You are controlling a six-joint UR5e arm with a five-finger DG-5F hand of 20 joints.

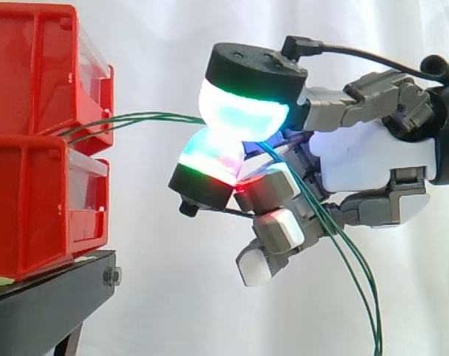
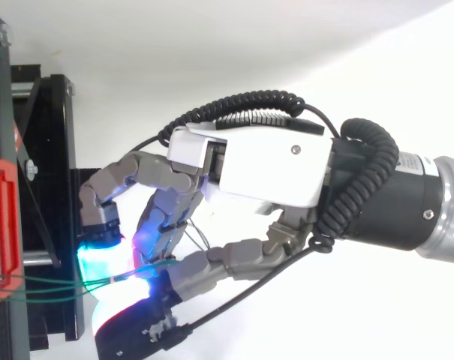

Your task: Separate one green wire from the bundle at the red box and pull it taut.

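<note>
Green wires (image 1: 135,119) run from the gap between two stacked red bins (image 1: 38,141) rightward to my hand (image 1: 372,159). Two glowing fingertip pads (image 1: 243,111) press together on the wires at about (image 1: 209,122), one pad above, one below. Behind the pinch the green wires (image 1: 343,245) pass through the hand and hang down to the bottom edge. From above, the wires (image 2: 46,283) leave the red bin (image 2: 1,232) and reach the cyan-lit fingertips (image 2: 99,255) of the hand (image 2: 264,165). The stretch between bin and pinch bows slightly. How many wires sit in the pinch is unclear.
The red bins rest on a black stand (image 1: 46,304) at the left. A white curtain (image 1: 283,311) fills the background. In the top view the black frame (image 2: 50,202) lies just left of the fingertips.
</note>
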